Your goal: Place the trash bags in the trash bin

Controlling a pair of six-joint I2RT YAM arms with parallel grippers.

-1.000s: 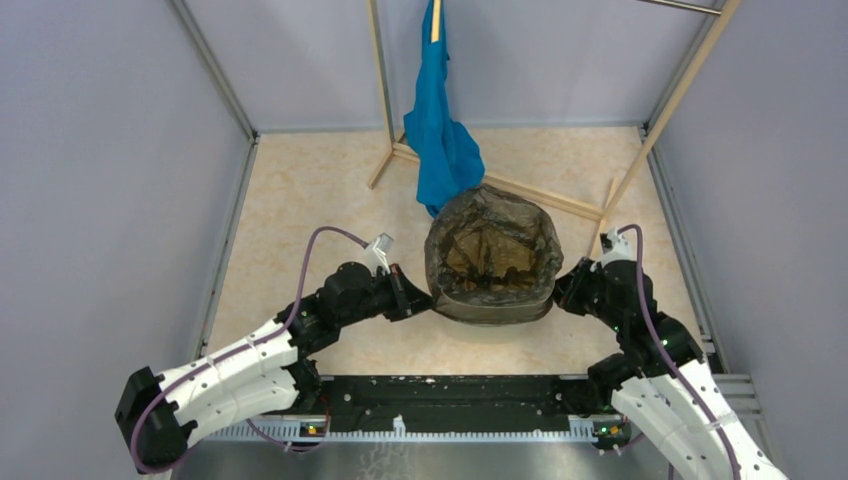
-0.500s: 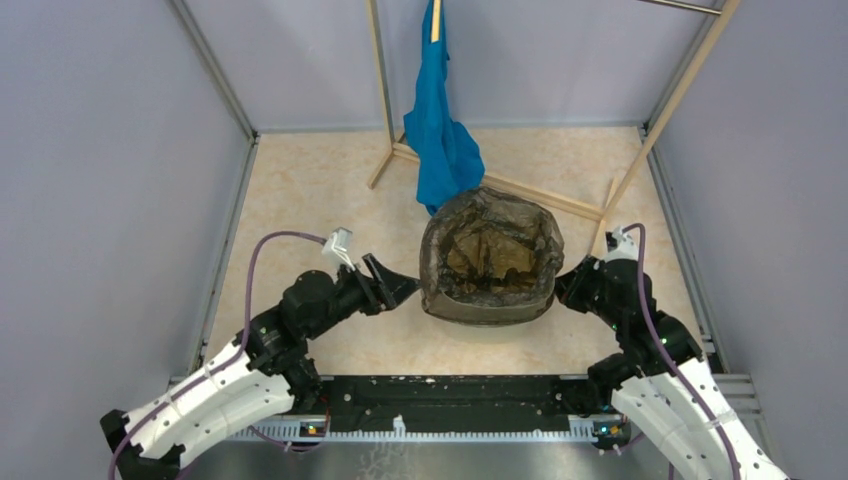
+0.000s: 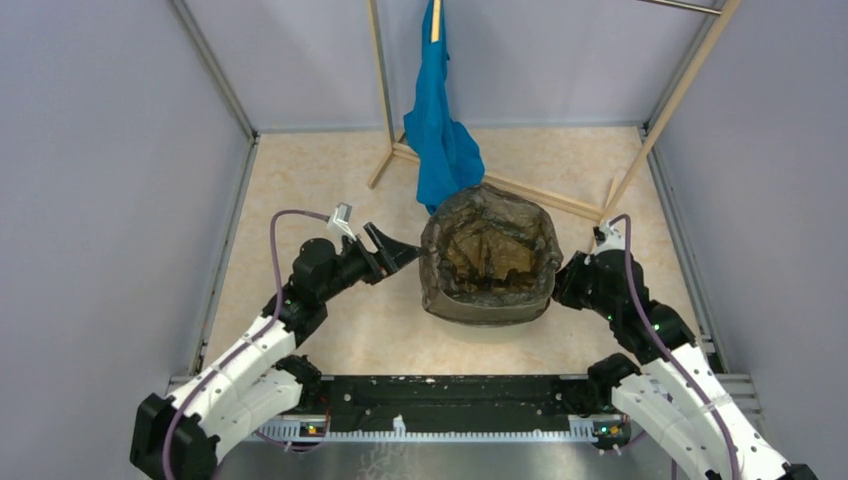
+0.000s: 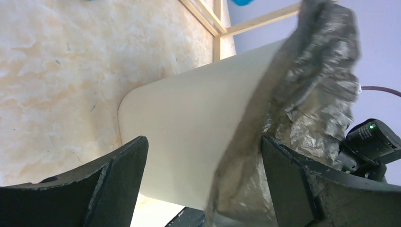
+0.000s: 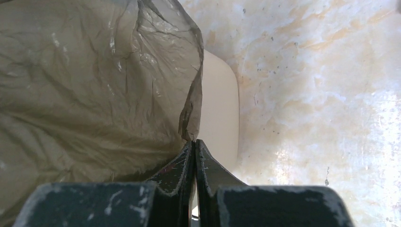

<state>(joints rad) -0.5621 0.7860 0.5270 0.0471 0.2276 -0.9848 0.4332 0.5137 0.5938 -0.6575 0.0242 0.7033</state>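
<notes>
Top view: dark grey-brown see-through film trash bag, about the middle of the table, mouth spread; left gripper off its left side, jaws wide, empty. Left wrist: cream-beige plastic trash bin, wall bare, film cuffed over rim. Right wrist: right gripper closed, pinching bag hem. Advised: draw hem down gently, evenly; thin film likely tears.

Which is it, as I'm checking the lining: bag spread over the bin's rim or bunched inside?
Spread: the trash bag lines the trash bin, film folded over the rim.
</notes>
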